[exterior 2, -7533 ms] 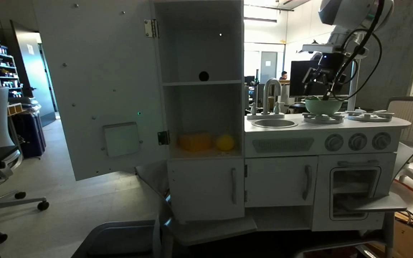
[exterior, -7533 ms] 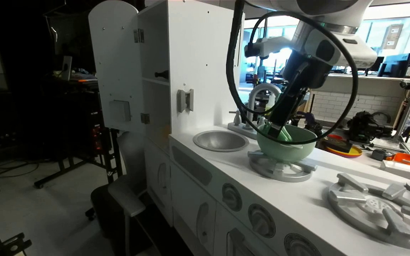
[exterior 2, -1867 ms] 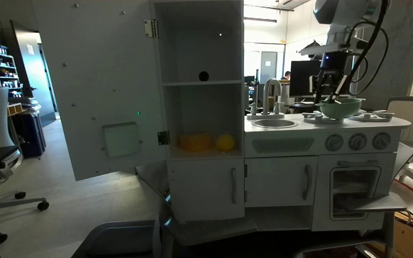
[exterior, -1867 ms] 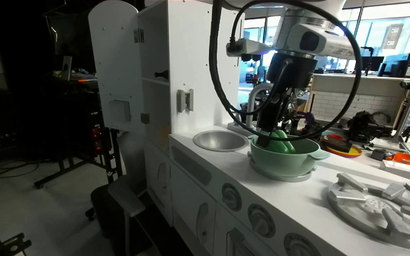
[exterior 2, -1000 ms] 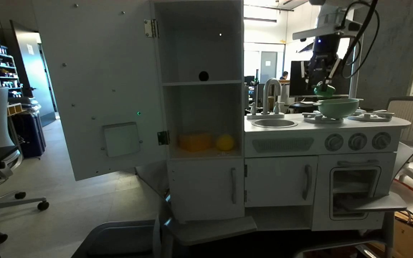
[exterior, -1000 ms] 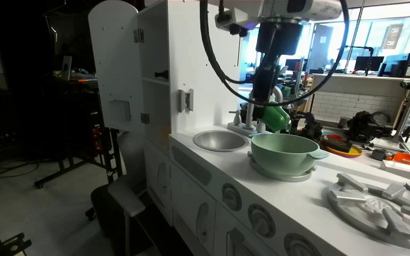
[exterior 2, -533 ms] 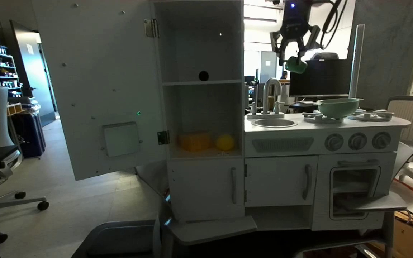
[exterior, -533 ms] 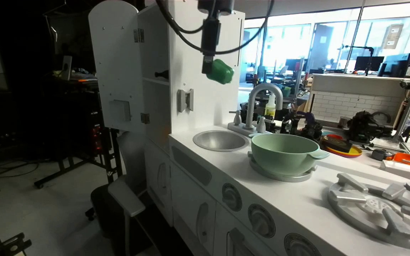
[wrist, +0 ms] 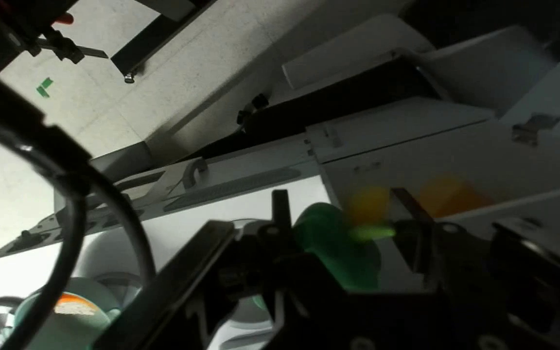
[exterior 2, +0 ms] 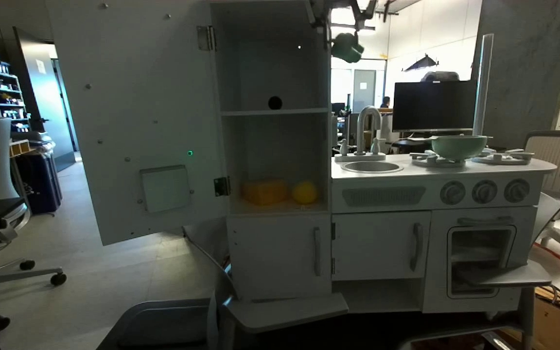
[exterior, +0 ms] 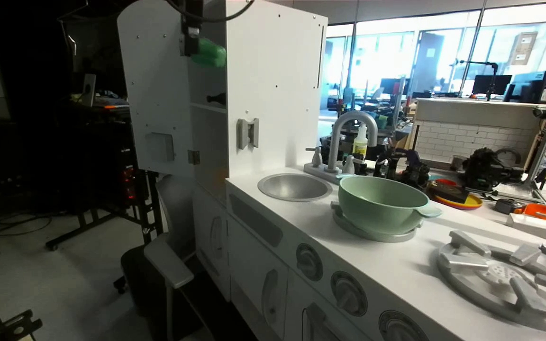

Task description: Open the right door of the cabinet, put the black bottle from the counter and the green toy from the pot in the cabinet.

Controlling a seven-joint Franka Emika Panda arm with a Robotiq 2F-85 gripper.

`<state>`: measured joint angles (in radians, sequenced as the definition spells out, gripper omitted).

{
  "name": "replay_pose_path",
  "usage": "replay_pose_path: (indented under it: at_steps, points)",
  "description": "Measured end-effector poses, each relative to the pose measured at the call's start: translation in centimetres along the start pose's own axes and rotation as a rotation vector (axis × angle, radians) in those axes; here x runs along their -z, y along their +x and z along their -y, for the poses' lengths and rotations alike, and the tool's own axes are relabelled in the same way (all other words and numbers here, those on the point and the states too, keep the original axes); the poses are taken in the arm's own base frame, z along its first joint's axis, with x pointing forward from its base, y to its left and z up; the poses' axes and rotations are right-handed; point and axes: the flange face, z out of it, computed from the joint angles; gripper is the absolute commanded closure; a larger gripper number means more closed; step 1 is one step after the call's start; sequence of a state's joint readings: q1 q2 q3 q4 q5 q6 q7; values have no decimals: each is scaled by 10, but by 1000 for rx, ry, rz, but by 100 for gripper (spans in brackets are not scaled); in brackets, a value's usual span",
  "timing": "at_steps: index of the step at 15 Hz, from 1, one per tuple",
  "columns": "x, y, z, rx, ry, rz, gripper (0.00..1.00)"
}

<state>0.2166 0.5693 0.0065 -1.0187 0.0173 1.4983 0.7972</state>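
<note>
The gripper [wrist: 341, 214] holds the toy [exterior 2: 347, 47] between its two fingers [wrist: 281, 209], the jaws part-way apart. In an exterior view the toy hangs just to 3 o'clock of the upright right edge of the cabinet [exterior: 273, 66], level with the upper compartment [exterior 2: 270, 53] and outside it. One finger overlaps that edge; I cannot tell whether they touch. The left door [exterior 2: 139, 116] stands wide open at 9 o'clock, leaving tall room above the bottle [exterior: 217, 98]. The bottle lies on the shelf [exterior 2: 275, 113], at 8 o'clock from the toy in an exterior view. The pot [exterior: 382, 215] lies between 4 and 5 o'clock from the toy in both exterior views; a strip of counter [exterior: 396, 265] separates it from the sink [exterior: 295, 187].

Counted: one toy, one bottle, one pot, one sink, one tap [exterior: 335, 142] behind it, and three knobs [exterior 2: 484, 192] along the front. Of two burners [exterior: 495, 272], the pot is over the one nearer the sink; the other is at 4 o'clock from the pot in an exterior view. Below the shelf sit one orange block [exterior 2: 264, 192] and, at its 3 o'clock, one yellow ball [exterior 2: 305, 193]. In the wrist view one orange-and-pale thing [wrist: 73, 301] shows inside the pot.
</note>
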Motion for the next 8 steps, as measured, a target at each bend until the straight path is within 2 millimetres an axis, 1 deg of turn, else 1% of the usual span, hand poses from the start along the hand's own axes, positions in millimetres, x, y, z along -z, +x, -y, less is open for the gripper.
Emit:
replay_pose_path:
  at_steps: [2,4,5,7,8]
  points:
    - [16,-33,24,111,-18,-13,72]
    - [24,-57,42,217,-47,-27,72]
    - [25,-63,47,268,-63,-42,72]
    - [17,-69,59,361,-116,-58,72]
    - [11,-69,64,397,-142,-69,72]
